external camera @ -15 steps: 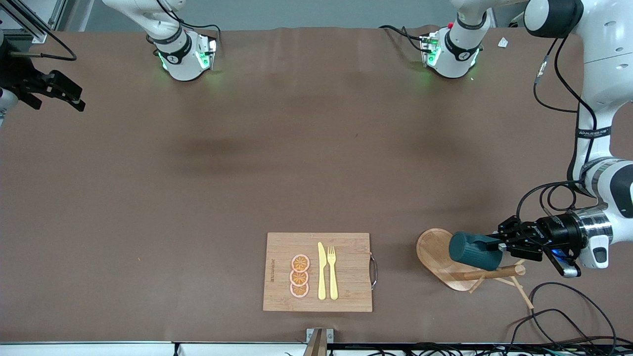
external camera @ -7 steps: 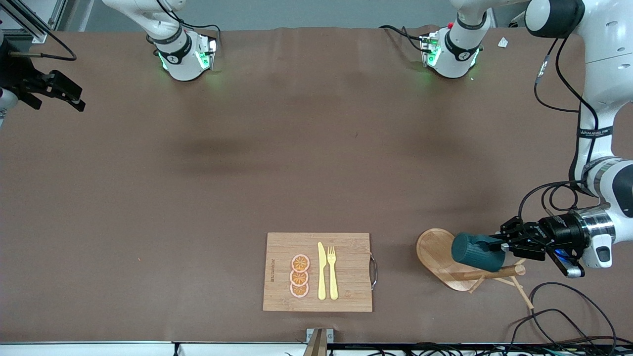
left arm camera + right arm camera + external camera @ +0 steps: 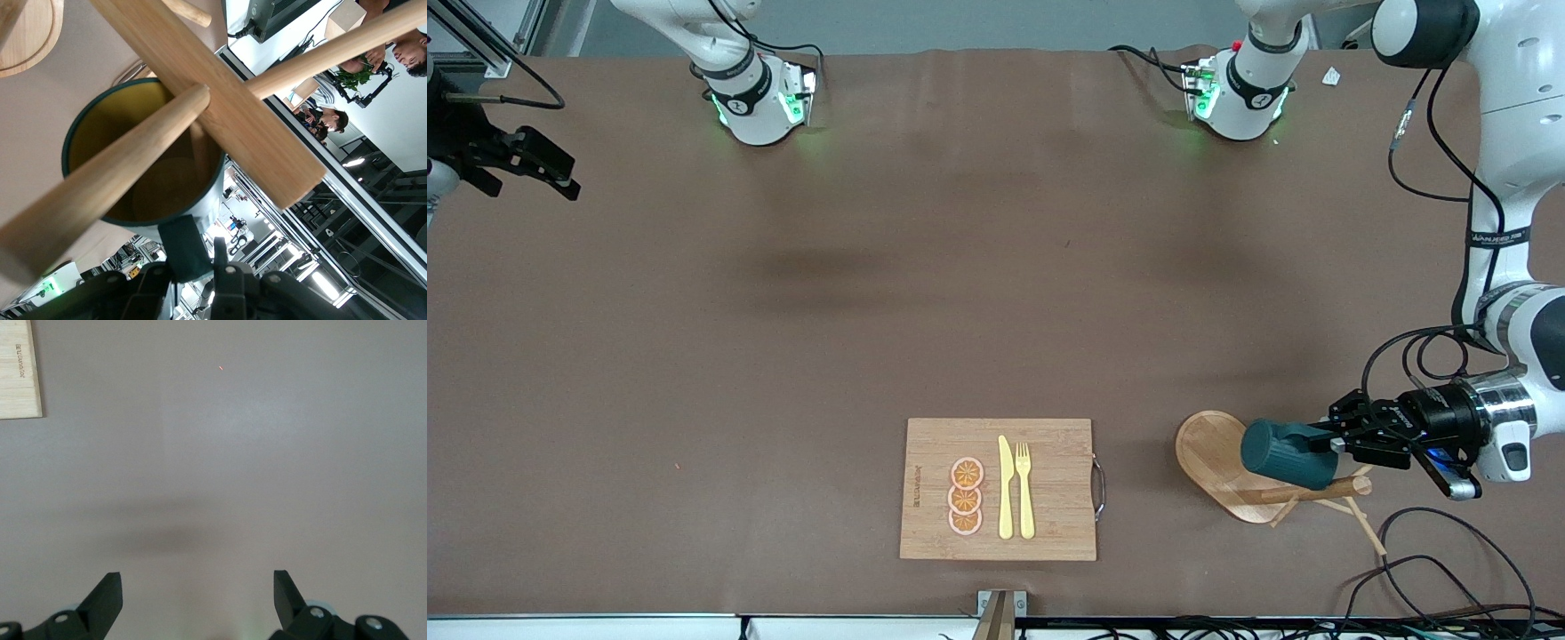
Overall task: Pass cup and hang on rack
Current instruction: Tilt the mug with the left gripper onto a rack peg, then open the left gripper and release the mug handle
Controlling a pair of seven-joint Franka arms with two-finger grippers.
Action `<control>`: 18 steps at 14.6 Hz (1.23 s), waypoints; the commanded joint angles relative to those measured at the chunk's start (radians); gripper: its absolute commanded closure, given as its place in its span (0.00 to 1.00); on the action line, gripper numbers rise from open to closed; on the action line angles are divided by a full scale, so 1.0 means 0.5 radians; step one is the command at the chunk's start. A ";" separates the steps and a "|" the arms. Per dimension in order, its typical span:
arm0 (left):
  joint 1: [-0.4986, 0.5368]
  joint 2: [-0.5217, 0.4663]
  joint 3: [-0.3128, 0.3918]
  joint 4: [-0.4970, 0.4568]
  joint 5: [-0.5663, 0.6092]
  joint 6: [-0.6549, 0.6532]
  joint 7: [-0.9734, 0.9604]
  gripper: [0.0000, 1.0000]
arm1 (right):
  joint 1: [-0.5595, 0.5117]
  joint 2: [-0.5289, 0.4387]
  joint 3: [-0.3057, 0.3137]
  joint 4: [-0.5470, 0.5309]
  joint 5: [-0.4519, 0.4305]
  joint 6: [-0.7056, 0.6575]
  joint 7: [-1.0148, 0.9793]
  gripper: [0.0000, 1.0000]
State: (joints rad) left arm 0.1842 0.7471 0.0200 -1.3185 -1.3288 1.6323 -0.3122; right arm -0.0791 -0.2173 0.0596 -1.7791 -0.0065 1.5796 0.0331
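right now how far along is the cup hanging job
Done: the pass looks finished, since the left gripper is shut on the cup by its handle, while the right gripper waits open at its own end of the table. In hand: the cup is held on its side over the rack, close against its pegs. Left: release the cup, then back away.

The brown counter (image 3: 960, 293) lies open across its middle and toward the right arm's end, wide room for any tool. Near the front camera, a rectangular bamboo cutting board (image 3: 1049, 444) carrying orange slices (image 3: 966, 496), a yellow knife (image 3: 1006, 489) and fork (image 3: 1024, 487) takes up the central strip. Toward the left arm's end, the light wooden mug rack (image 3: 1205, 449) crowds the corner: its pole (image 3: 220, 113) and a slanted peg (image 3: 120, 183) cross the mouth of the dark teal cup (image 3: 1288, 454). Black cables (image 3: 1449, 551) loop beside it.
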 commanded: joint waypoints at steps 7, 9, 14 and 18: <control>0.018 0.009 -0.006 0.032 -0.107 -0.040 0.051 0.00 | -0.041 0.014 0.016 0.015 0.001 -0.027 -0.026 0.00; 0.003 -0.040 0.000 0.035 -0.043 -0.064 0.029 0.00 | -0.038 0.014 0.019 0.024 0.001 -0.058 -0.029 0.00; -0.221 -0.251 0.012 0.063 0.824 0.091 -0.139 0.00 | -0.032 0.017 0.019 0.033 0.004 -0.051 -0.023 0.00; -0.411 -0.472 -0.006 0.060 1.606 0.119 -0.136 0.00 | -0.017 0.020 0.022 0.057 0.004 -0.054 -0.017 0.00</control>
State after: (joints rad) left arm 0.0090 0.5761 0.0155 -1.2692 -0.6745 1.6823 -0.3780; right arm -0.0792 -0.2145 0.0597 -1.7756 -0.0065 1.5624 0.0329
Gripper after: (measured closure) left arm 0.000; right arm 0.000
